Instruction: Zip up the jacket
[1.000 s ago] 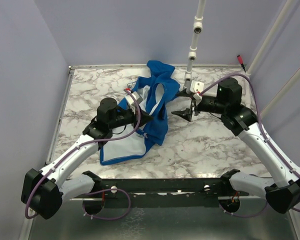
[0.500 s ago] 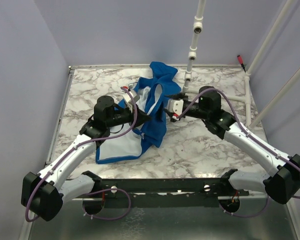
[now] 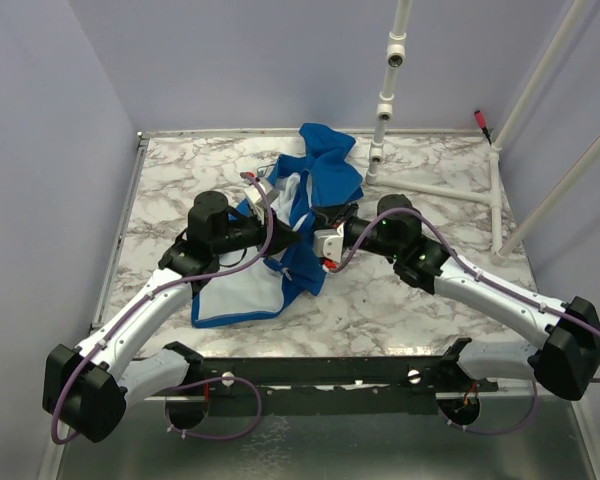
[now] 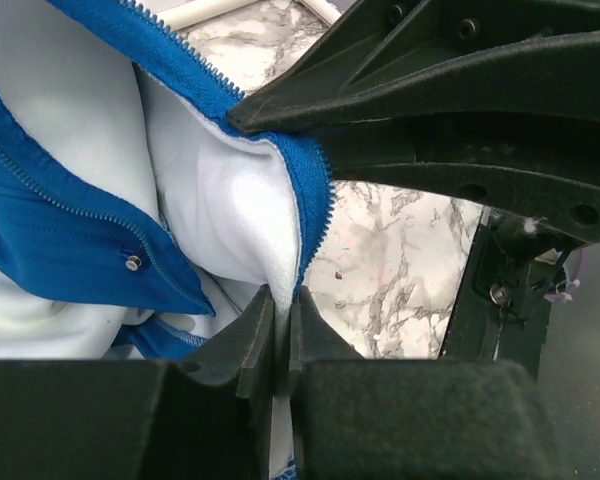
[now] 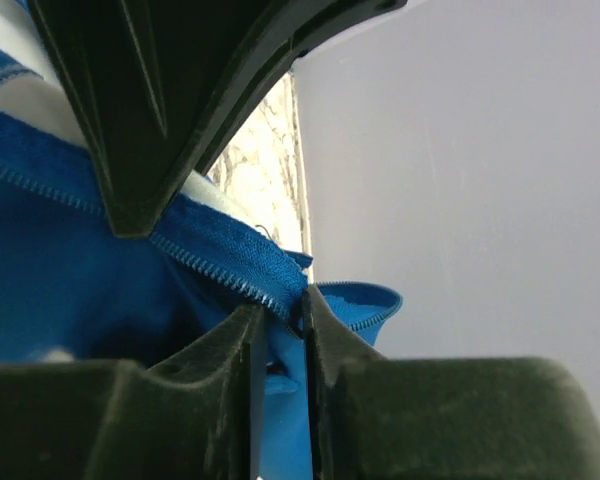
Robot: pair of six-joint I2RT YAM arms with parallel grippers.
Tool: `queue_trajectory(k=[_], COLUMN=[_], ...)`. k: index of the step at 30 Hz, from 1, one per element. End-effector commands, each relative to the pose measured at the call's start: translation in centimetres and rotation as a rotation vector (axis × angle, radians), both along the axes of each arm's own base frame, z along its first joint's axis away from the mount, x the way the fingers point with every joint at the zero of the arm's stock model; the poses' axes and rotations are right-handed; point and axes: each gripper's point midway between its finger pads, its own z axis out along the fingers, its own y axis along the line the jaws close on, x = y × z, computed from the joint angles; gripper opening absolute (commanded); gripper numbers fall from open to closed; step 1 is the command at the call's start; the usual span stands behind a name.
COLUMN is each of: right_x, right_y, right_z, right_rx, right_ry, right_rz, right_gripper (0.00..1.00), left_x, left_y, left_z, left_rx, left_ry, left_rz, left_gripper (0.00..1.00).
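Note:
The blue jacket point(image 3: 325, 170) lies crumpled and unzipped mid-table, its white lining facing up near the front. My left gripper point(image 3: 298, 238) is shut on the jacket's front edge; in the left wrist view its jaws point(image 4: 283, 305) pinch white lining and blue zipper tape point(image 4: 315, 200). Coming from the right, my right gripper point(image 3: 318, 243) meets it tip to tip. The right wrist view shows those jaws point(image 5: 280, 315) closed on the blue zipper edge point(image 5: 220, 265). The slider is not visible.
A white pipe frame point(image 3: 385, 100) stands behind the jacket, with a horizontal pipe point(image 3: 440, 190) along the back right. The marble table point(image 3: 430, 300) is walled at the left, the back and the right. A red-tipped stub point(image 3: 483, 122) sits at the far right corner.
My right arm swung left from the bare marble to the jacket, and its jaws closed on the zipper edge. The left gripper kept its pinch; the jacket shifted slightly.

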Motion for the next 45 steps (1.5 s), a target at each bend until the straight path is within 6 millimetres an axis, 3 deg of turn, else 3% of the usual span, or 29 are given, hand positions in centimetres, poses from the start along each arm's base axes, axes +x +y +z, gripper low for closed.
queue_trajectory(k=[1, 2, 3, 5, 7, 8, 13, 18, 24, 29, 32, 37, 41, 45], right_x=[-0.1, -0.2, -0.5, -1.4, -2.1, -2.3, -1.7, -1.4, 0.3, 0.9, 0.9, 0.7, 0.6, 0.1], right_y=[1.1, 1.1, 1.1, 1.0, 1.1, 1.1, 1.7, 2.7, 4.1, 5.3, 5.7, 5.9, 6.4, 6.5], right_z=[0.9, 0.6, 0.4, -0.1, -0.4, -0.7, -1.3, -2.0, -0.4, -1.9, -3.0, -2.5, -2.3, -2.0], right_rx=[-0.026, -0.042, -0.057, -0.083, -0.106, -0.122, -0.136, -0.158, -0.091, -0.103, -0.124, -0.097, -0.095, -0.085], right_ry=[-0.017, 0.013, 0.052, 0.165, 0.284, 0.338, 0.588, 0.741, 0.947, 1.115, 1.138, 1.123, 1.124, 1.145], right_rz=[0.020, 0.023, 0.027, 0.040, 0.042, 0.033, -0.104, -0.195, -0.395, -0.520, -0.547, -0.558, -0.580, -0.577], right_gripper=[0.10, 0.05, 0.02, 0.01, 0.01, 0.01, 0.01, 0.01, 0.01, 0.01, 0.01, 0.01, 0.01, 0.01], left_x=[0.0, 0.5, 1.1, 3.2, 4.6, 4.9, 3.2, 1.6, 1.5, 1.7, 2.3, 3.2, 3.1, 4.4], left_y=[0.0, 0.3, 0.7, 2.4, 4.0, 4.4, 3.7, 3.6, 5.3, 5.8, 5.9, 5.7, 4.4, 4.9], left_z=[2.2, 2.1, 2.2, 2.8, 4.0, 4.7, 6.8, 5.4, 2.3, 0.3, -0.3, -0.6, -2.4, -3.7], left_rx=[-0.024, -0.010, 0.002, 0.028, 0.026, 0.018, -0.066, -0.074, 0.021, 0.065, 0.086, 0.110, 0.186, 0.279], left_ry=[-0.039, -0.049, -0.067, -0.122, -0.188, -0.221, -0.231, -0.206, -0.258, -0.256, -0.251, -0.263, -0.300, -0.320], left_rz=[-0.011, 0.018, 0.060, 0.213, 0.334, 0.366, 0.303, 0.261, 0.313, 0.344, 0.377, 0.426, 0.425, 0.527], left_gripper=[0.17, 0.31, 0.36, 0.39, 0.68, 0.75, 0.86, 0.89, 0.89, 0.89, 0.89, 0.88, 0.84, 0.83])
